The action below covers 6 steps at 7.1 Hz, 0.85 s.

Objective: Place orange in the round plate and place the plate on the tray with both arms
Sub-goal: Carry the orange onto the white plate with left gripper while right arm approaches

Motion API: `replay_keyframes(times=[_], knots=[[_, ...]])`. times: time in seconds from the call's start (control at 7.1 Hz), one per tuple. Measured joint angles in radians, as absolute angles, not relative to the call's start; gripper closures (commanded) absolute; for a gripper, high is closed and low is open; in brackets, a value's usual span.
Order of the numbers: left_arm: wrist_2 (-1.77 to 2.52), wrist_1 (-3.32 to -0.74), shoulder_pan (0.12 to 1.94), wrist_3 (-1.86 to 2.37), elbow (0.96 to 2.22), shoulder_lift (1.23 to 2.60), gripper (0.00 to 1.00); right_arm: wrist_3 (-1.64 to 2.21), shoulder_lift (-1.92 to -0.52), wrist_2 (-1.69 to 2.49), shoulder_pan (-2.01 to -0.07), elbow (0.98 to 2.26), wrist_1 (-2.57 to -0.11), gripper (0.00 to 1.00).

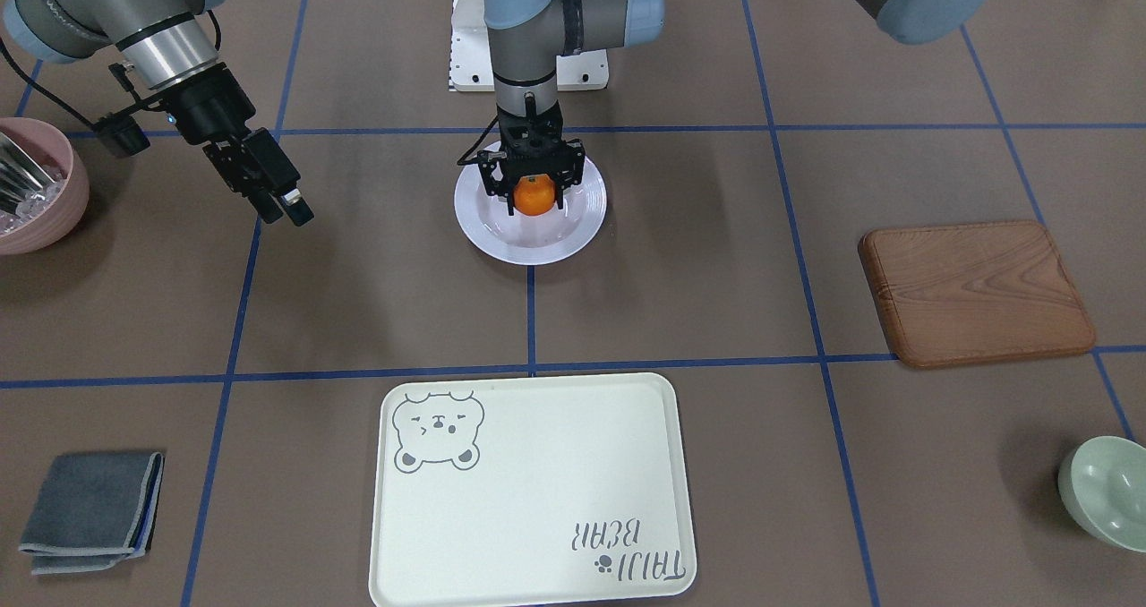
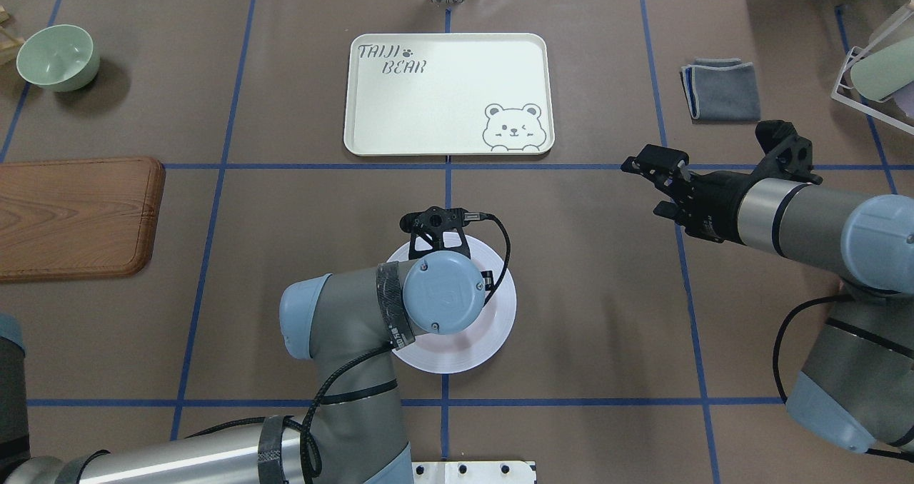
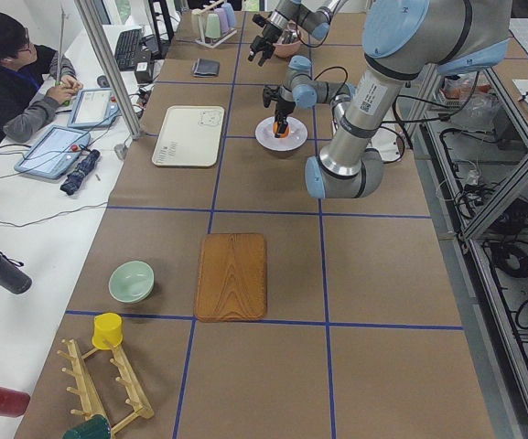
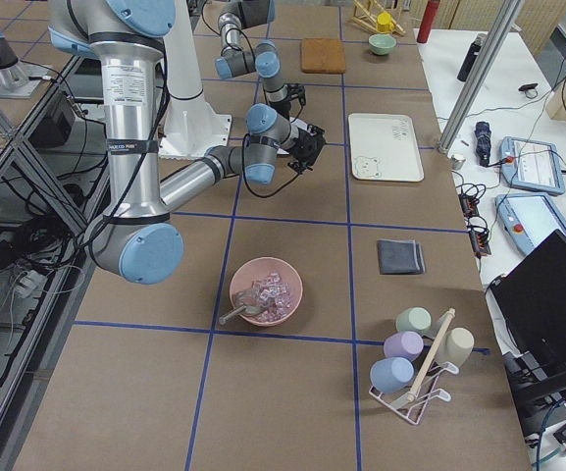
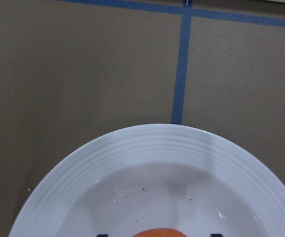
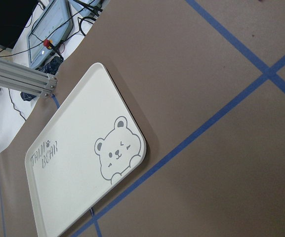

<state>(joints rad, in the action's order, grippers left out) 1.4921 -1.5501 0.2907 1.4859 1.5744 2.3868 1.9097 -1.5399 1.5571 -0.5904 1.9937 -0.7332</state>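
Observation:
The orange [image 1: 534, 198] hangs low over the middle of the white round plate [image 1: 528, 251], held between the fingers of my left gripper [image 1: 534, 186], which is shut on it. From overhead my left wrist hides the orange and covers much of the plate [image 2: 464, 359]. In the left wrist view only the orange's top [image 5: 157, 232] shows, below the plate's ribbed rim [image 5: 157, 143]. My right gripper [image 1: 286, 213] hovers open and empty, well off to the plate's side [image 2: 646, 188]. The cream bear tray [image 1: 537, 500] lies bare beyond the plate [image 2: 443, 106], also in the right wrist view [image 6: 73, 177].
A brown wooden board [image 1: 976, 294] and a pale green bowl [image 1: 1106, 491] lie on my left side. A pink bowl [image 1: 36, 186] with ice and a folded grey cloth [image 1: 94, 508] lie on my right. A person [image 3: 7, 82] sits at the far edge.

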Motion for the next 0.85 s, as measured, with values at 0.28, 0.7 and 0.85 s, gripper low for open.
replay_keyframes(times=[0.28, 0.7, 0.85], knots=[[1.453, -1.55, 0.273, 1.486, 1.589, 2.386, 0.01, 1.911, -1.541, 1.476, -0.507, 1.994, -0.732, 0.02], [1.548, -1.486, 0.377, 1.337, 1.788, 2.334, 0.01, 1.928, -1.542, 1.356, -0.387, 1.991, -0.73, 0.04], [1.644, -1.447, 0.481, 1.233, 1.856, 2.275, 0.01, 1.952, -1.541, 1.307, -0.345, 1.99, -0.73, 0.04]])
